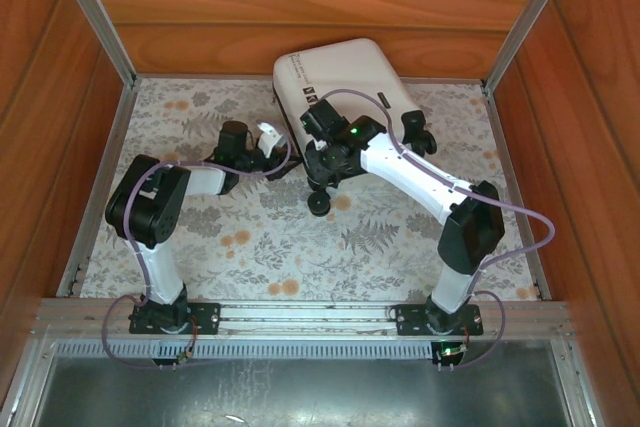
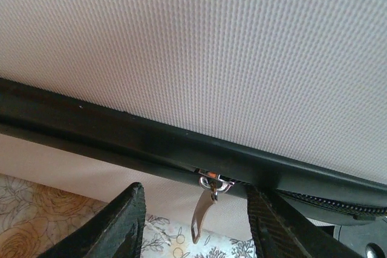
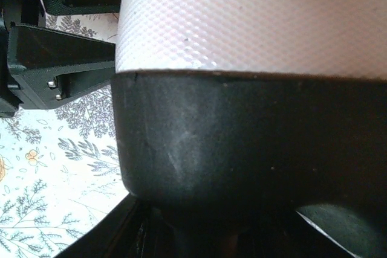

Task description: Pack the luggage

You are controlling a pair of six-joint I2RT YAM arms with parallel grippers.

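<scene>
**A:** The luggage (image 1: pixel 340 82) is picked out first: closed, white shell up, laid on the far middle of the flower-patterned table (image 1: pixel 250 247), close to the wooden back wall.

**B:** And both arms are stretched out to it. The right arm (image 1: pixel 420 182) is bent in from the right towards the case's near edge. The left arm (image 1: pixel 190 182) is brought in from the left.

**A:** A black wheel (image 1: pixel 320 205) is spotted on the table at the near left corner of the case, and a second one (image 1: pixel 418 132) at its right side.

**B:** The right gripper (image 1: pixel 327 160) is set against that near left corner, just above the first wheel.

**A:** From its wrist camera the textured white shell is seen on top. A black rounded part (image 3: pixel 230 149) of the case is seen directly under it, crowded up against the lens.

**B:** Is anything held there?

**A:** Most likely the case is, by its black edge. The fingers are mostly hidden beneath the black part, so the grip itself cannot be clearly made out.

**B:** Now the left gripper (image 2: pixel 195 200). It is placed at the case's left side, low against the shell.

**A:** Its two dark fingers (image 2: pixel 124 225) are held apart, and nothing is pinched. The black zipper trim (image 2: pixel 121 128) is seen running at a slant just beyond the tips.

**B:** And the small silver zipper pull (image 2: pixel 202 216) is hung from that trim, right between the fingers and touched by neither.
</scene>
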